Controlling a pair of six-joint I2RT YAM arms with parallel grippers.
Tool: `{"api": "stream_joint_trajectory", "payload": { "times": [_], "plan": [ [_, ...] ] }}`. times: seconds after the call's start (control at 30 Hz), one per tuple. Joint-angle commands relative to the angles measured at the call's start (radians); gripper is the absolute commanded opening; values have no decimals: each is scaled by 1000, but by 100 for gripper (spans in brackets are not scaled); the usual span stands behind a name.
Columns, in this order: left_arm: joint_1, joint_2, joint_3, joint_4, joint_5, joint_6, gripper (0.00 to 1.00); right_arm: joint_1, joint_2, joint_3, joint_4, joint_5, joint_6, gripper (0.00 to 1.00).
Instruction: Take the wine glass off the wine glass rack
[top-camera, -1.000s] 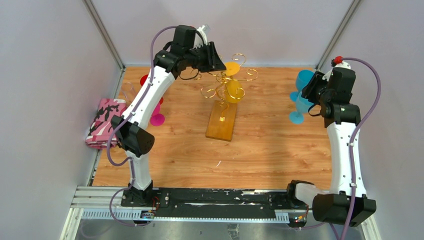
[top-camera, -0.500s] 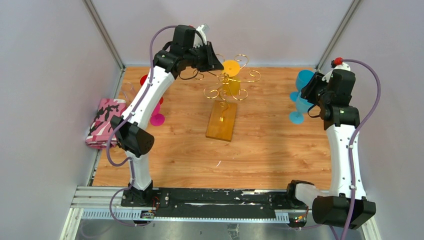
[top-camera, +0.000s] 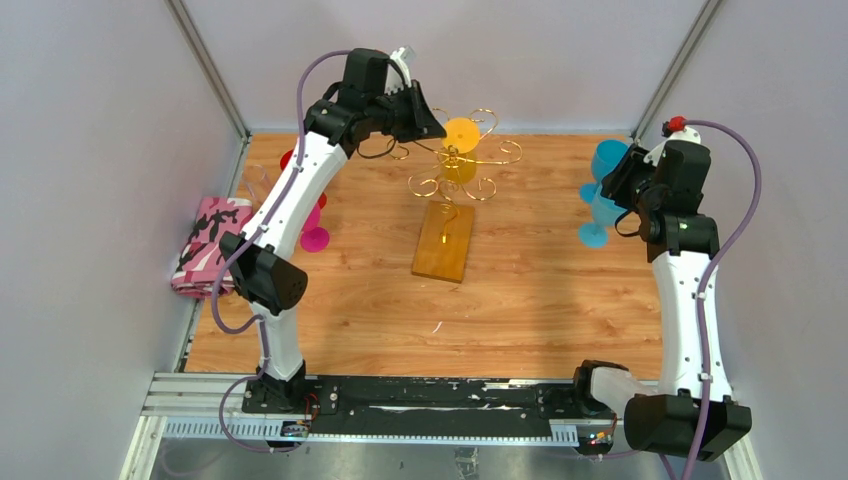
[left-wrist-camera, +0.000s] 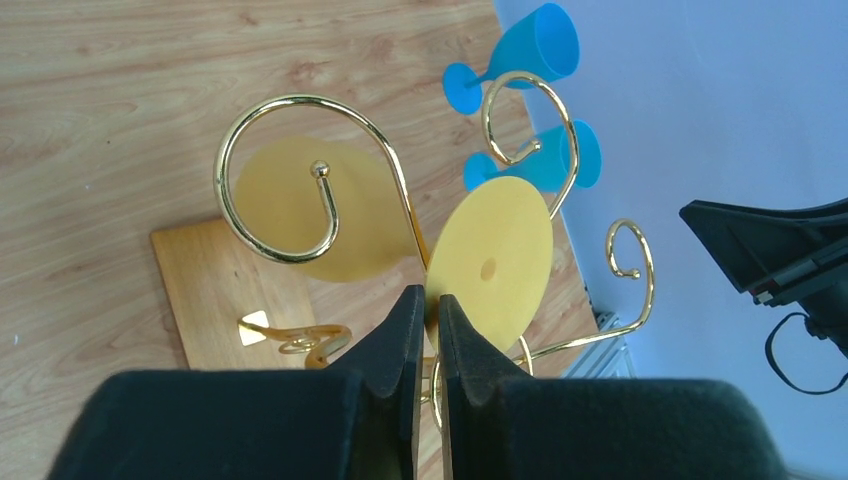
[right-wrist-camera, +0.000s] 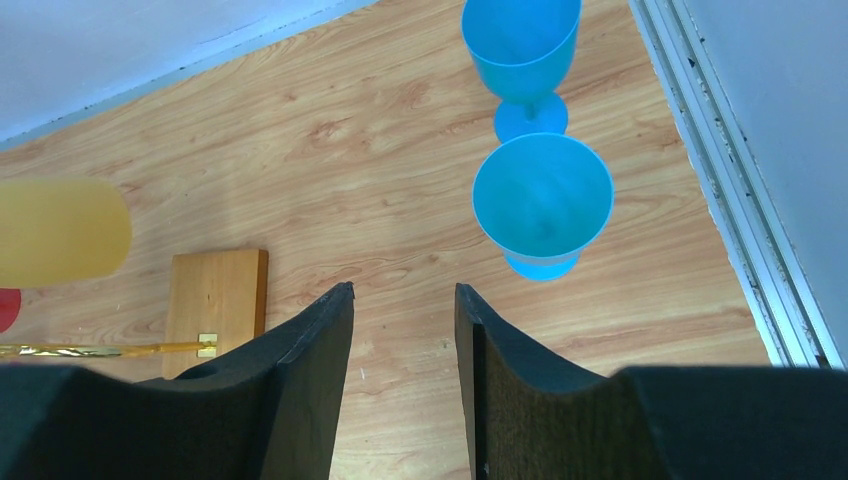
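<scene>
Heads up, your left gripper (left-wrist-camera: 425, 300) is way out at the back of the table (top-camera: 400, 310), right up against the rack (top-camera: 443, 245). In the overhead view the yellow wine glass (top-camera: 461, 135) hangs upside down on the gold wire arms, just off the gripper's tip at about 4 o'clock, foot up top and bowl dangling underneath. From the left wrist camera the round yellow foot sits at roughly 1 o'clock of the fingertips, touching or as good as, and the bowl shows at 11 o'clock behind a big curl of wire. The fingers are pinched nearly together with only a sliver between them, and a bit of gold wire shows through that slit. I honestly can't tell if they've got the stem, since it's hidden there. The rack's wooden base lies at 6 o'clock of the glass. Your right gripper (right-wrist-camera: 403, 290) is over at the table's 3 o'clock edge, fingers apart with nothing between them, and two blue glasses (right-wrist-camera: 541, 195) stand upright at its 9 o'clock.
</scene>
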Motion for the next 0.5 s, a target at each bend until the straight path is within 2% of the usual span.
{"api": "stream_joint_trajectory", "payload": {
  "times": [0.0, 0.23, 0.47],
  "plan": [
    [0, 11, 37, -42, -32, -12, 0, -8, -21, -16, 15, -8, 13, 46],
    [4, 42, 136, -32, -28, -69, 0, -7, -19, -17, 19, -24, 14, 46],
    [26, 77, 142, 47, 14, -124, 0, -7, -21, -20, 20, -32, 16, 46]
  ]
}}
